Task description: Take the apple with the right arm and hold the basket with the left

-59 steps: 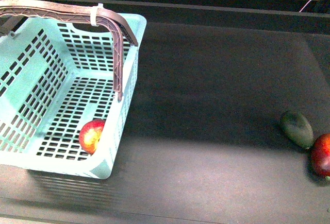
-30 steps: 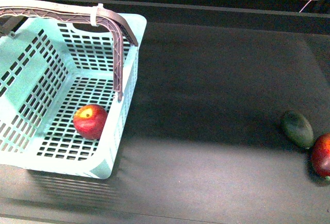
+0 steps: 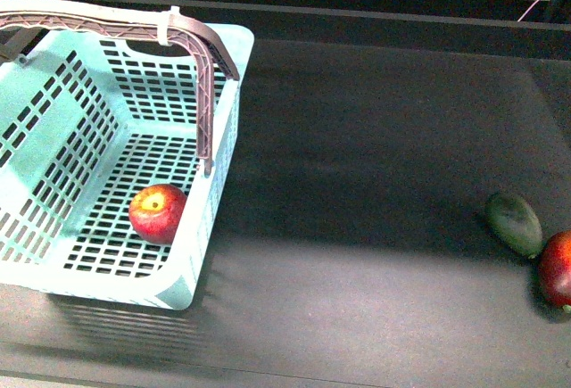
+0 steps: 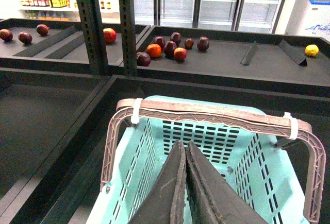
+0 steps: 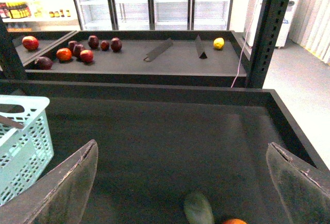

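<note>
The turquoise basket (image 3: 107, 138) stands at the left of the dark table, its mauve handle (image 3: 134, 24) raised. The apple (image 3: 158, 213) lies inside on the slotted floor, close to the right wall, yellow stem patch facing up. Neither gripper shows in the front view. In the left wrist view my left gripper (image 4: 184, 144) is shut, its fingers pressed together with nothing between them, above the basket (image 4: 216, 136) and on the near side of the handle (image 4: 206, 112). My right gripper (image 5: 181, 145) is open and empty above the bare table, with the basket's corner (image 5: 20, 136) off to one side.
A dark green oval fruit (image 3: 514, 223) and a darker red fruit (image 3: 558, 269) lie at the table's right edge; both also sit low between the right fingers, the green fruit (image 5: 198, 208) and the red fruit (image 5: 234, 221). A raised rim (image 3: 357, 22) borders the table's far side.
The apple rolled a little away from the basket's right wall and turned its yellow stem patch upward, then settled. The basket has stayed in place.
</note>
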Robot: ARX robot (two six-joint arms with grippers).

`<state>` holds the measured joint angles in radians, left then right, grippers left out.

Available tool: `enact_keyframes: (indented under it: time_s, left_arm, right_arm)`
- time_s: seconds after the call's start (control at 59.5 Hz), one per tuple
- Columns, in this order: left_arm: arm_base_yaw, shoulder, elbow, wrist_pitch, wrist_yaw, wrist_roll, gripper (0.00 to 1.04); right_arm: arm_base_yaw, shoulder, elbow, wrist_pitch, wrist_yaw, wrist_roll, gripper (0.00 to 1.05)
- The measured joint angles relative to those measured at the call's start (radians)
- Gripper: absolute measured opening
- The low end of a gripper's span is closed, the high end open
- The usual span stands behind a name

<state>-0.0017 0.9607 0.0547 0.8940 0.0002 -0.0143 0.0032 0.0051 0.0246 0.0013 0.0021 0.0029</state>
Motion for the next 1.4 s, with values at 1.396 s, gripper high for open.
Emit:
enact_keyframes:
  time_s: [1.396]
  left_arm:
    - [0.000,-0.918,-0.039,-0.879,0.000,0.003,0.03]
  right_arm:
    - [0.000,0.000,0.000,0.000,0.000,0.000,0.96]
